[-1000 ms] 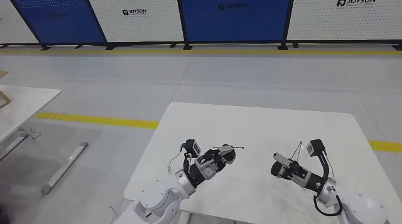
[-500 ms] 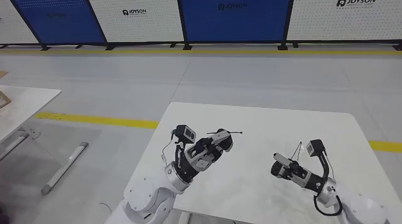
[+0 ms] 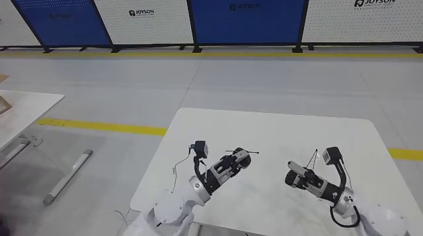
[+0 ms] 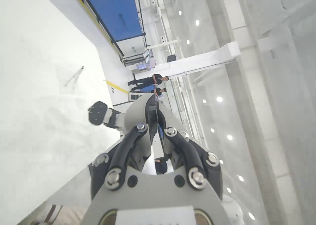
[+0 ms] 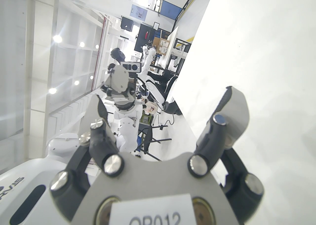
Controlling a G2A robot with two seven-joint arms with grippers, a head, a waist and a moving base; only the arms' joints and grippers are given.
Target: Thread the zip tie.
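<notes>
A thin black zip tie (image 3: 252,151) is pinched in my left gripper (image 3: 240,158), which is shut on it above the white table (image 3: 277,127), left of centre near the front. The tie sticks out level on both sides of the fingers. In the left wrist view the tie (image 4: 156,115) runs as a fine line between the closed fingertips of that gripper (image 4: 154,103). My right gripper (image 3: 295,170) hovers to the right, a short gap from the tie's tip. It is open with nothing inside, and its fingers stand wide apart in its own wrist view (image 5: 164,97).
The table's back half is bare white surface. Its left edge (image 3: 155,163) drops to the floor just beside the left arm. Another white table (image 3: 23,107) stands far left. Blue and white partition panels (image 3: 248,8) line the back of the room.
The left arm swung up and to the left with the zip tie, then came back down to the right, ending close to where it began. The right arm has stayed still.
</notes>
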